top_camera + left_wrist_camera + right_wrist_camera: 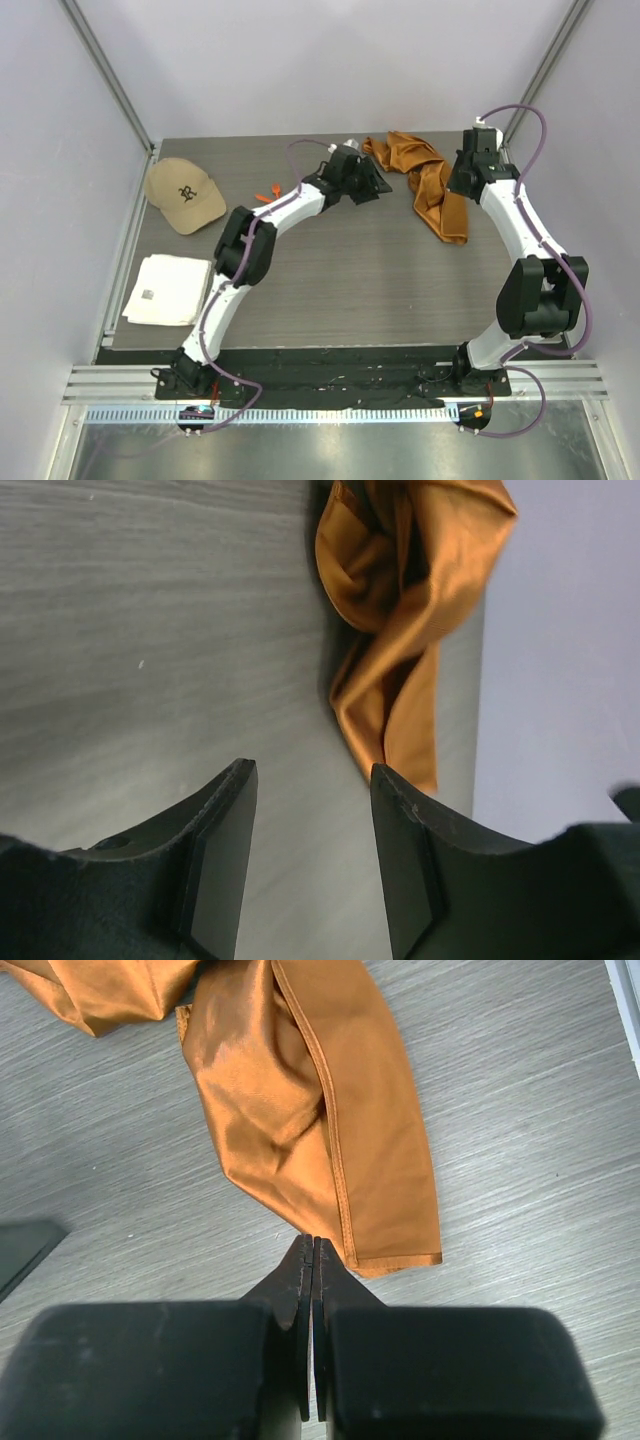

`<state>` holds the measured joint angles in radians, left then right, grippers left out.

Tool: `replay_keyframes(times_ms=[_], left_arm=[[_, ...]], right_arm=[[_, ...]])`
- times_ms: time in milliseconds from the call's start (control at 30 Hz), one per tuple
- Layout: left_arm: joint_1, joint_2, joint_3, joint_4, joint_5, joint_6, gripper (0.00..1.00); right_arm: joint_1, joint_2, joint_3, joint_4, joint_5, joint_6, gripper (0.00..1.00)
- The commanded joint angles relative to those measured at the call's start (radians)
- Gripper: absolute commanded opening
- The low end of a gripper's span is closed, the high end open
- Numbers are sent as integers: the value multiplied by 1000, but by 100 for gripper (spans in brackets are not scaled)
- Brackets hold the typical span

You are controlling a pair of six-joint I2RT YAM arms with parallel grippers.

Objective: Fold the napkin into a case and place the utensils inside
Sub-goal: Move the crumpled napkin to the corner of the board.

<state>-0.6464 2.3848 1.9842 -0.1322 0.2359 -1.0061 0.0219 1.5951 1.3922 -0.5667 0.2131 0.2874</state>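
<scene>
The rust-orange napkin (pixel 428 188) lies crumpled at the back right of the table, one long strip trailing toward the front. In the right wrist view my right gripper (pixel 313 1242) is shut, its tips empty and well above the table, lined up with a hemmed corner of the napkin (pixel 300 1110). From above, the right gripper (pixel 458 188) sits at the cloth's right side. My left gripper (pixel 377 186) stands open just left of the cloth; in its wrist view the left gripper (pixel 312 780) holds nothing, with the napkin (pixel 400 630) ahead. Two orange utensils (pixel 267 194) peek out beside the left arm.
A tan cap (pixel 185 195) rests at the back left. A folded white towel (pixel 168 290) lies at the left edge of the table (pixel 350 290). White walls and metal posts close in the back and sides.
</scene>
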Motion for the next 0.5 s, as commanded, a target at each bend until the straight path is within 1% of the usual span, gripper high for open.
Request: replay_keyframes(times_ms=[0,67,133,200,233,267,300,367,467], left_arm=[[-58,123,210,46,-153,-25,52],[-71,175,263,75,-167,-46,49],[-87,236,310,155,-190,-58,47],[-94,266,332,216,-213,-86,47],[-104,284,331,270,-227,-94,47],[-107,293,331,284,-260,-103,47],[-113,301,332,296,-297,-117,50],[-116,333,347,341,-314,-143,51],[-117,387,393,355,-337,-196,50]], right_arm=[[-10,3,7,10,43,16,1],[-10,23,14,11,46,18,2],[-10,48,28,11,37,10,7],[-10,80,50,16,0,12,13],[-10,127,63,19,-13,9,14],[-10,150,80,14,-27,7,15],[-10,178,124,5,-34,12,18],[-11,227,169,-27,-58,15,18],[-10,241,195,-4,-87,25,21]])
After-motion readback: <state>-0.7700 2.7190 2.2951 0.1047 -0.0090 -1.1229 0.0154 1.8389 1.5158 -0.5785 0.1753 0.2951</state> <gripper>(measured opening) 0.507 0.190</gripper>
